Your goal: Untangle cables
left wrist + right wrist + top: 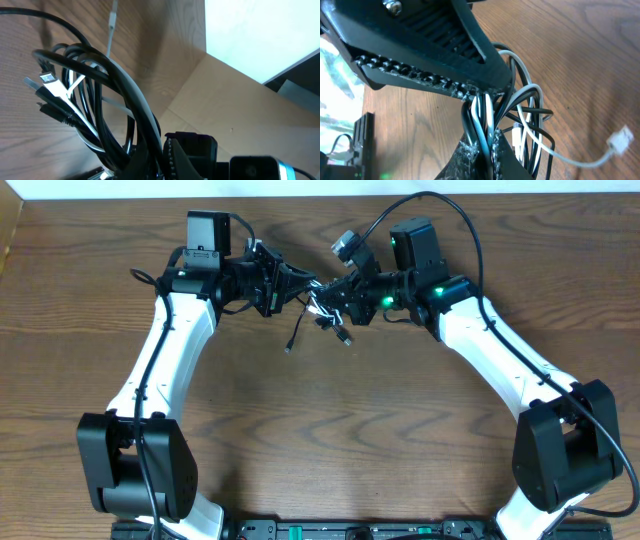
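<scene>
The cables (322,307) hang as one tangled bundle of black and white cords between my two grippers, above the far middle of the table. My left gripper (292,284) is shut on the cables from the left. From the right, my right gripper (336,293) is shut on the same bundle. In the left wrist view black loops and a white cord (95,95) rise out of the left gripper (159,160), with a white plug (47,79) at the left. In the right wrist view the right gripper (487,152) clamps black and white strands (522,112). A white plug (621,138) trails to the right.
One black cord end (293,340) and a small plug (345,337) dangle below the bundle toward the wooden table (330,430). The left gripper's toothed finger (420,55) fills the top of the right wrist view. Both arm bases stand at the near edge.
</scene>
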`<move>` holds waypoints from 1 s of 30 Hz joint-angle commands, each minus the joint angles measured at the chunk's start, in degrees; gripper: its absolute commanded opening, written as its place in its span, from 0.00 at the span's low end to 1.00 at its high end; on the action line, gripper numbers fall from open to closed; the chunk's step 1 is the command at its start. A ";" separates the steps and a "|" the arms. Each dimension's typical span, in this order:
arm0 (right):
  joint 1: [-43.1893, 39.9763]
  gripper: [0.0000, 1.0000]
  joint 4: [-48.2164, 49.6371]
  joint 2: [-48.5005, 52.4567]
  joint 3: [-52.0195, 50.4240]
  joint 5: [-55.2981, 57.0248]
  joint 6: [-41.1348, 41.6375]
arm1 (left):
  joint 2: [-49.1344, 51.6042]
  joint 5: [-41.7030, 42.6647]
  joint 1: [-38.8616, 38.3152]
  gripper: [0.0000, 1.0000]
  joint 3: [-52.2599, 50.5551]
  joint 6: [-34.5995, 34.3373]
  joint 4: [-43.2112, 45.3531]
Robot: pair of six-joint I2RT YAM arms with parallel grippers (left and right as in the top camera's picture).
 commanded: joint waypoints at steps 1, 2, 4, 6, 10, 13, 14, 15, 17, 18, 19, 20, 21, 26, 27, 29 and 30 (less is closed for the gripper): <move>-1.88 0.01 0.04 0.50 0.61 3.02 5.75 | -0.28 1.46 0.39 0.08 0.17 6.86 0.35; -2.34 0.01 0.02 0.50 0.61 2.99 6.91 | -0.28 0.63 0.61 0.08 0.17 9.88 0.33; -3.32 0.01 -0.20 0.50 0.61 2.64 8.59 | -0.28 -0.59 1.14 0.13 0.17 15.91 0.28; -4.04 0.01 -0.52 0.50 0.61 2.08 9.11 | -0.28 -0.83 1.79 0.29 0.17 24.00 0.09; -4.90 0.01 -1.31 0.50 0.61 1.97 11.30 | -0.28 -2.19 2.19 0.45 0.15 43.36 -0.44; -4.96 0.01 -1.90 0.50 0.61 1.95 12.09 | -0.28 -6.01 1.33 0.46 0.17 47.76 -2.40; -4.96 0.01 -1.99 0.50 0.61 1.95 12.33 | -0.28 -7.50 0.81 0.46 0.15 49.16 -3.13; -4.92 0.01 -2.08 0.50 0.61 1.95 12.98 | -0.28 -8.85 0.13 0.46 0.15 49.90 -3.63; -4.94 0.01 -2.19 0.50 0.61 1.75 15.28 | -0.28 -11.65 -1.99 0.45 0.15 51.84 -4.02; -5.01 0.01 -2.14 0.50 0.61 1.14 15.87 | -0.28 -13.14 -2.89 0.45 0.15 52.22 -3.96; -5.09 0.01 -2.10 0.50 0.61 0.04 15.96 | -0.28 -15.04 -3.74 0.43 0.15 52.24 -3.87; -5.29 0.01 -2.08 0.50 0.61 -1.27 15.98 | -0.28 -16.61 -4.42 0.41 0.15 52.22 -3.76; -5.55 0.01 -2.10 0.50 0.61 -2.56 16.20 | -0.28 -18.36 -5.18 0.39 0.15 52.19 -3.50; -7.78 0.01 -2.34 0.50 0.61 -12.44 17.00 | -0.28 -19.23 -7.65 0.38 0.15 52.19 -0.52; -8.17 0.01 -2.49 0.50 0.61 -13.64 17.00 | -0.28 -19.23 -7.91 0.38 0.15 52.09 0.02; -8.92 0.01 -2.93 0.50 0.59 -15.78 16.98 | -0.28 -19.23 -8.17 0.38 0.15 52.00 1.01; -9.29 0.01 -3.28 0.52 0.59 -16.37 16.98 | -0.28 -19.23 -8.22 0.38 0.15 51.91 1.29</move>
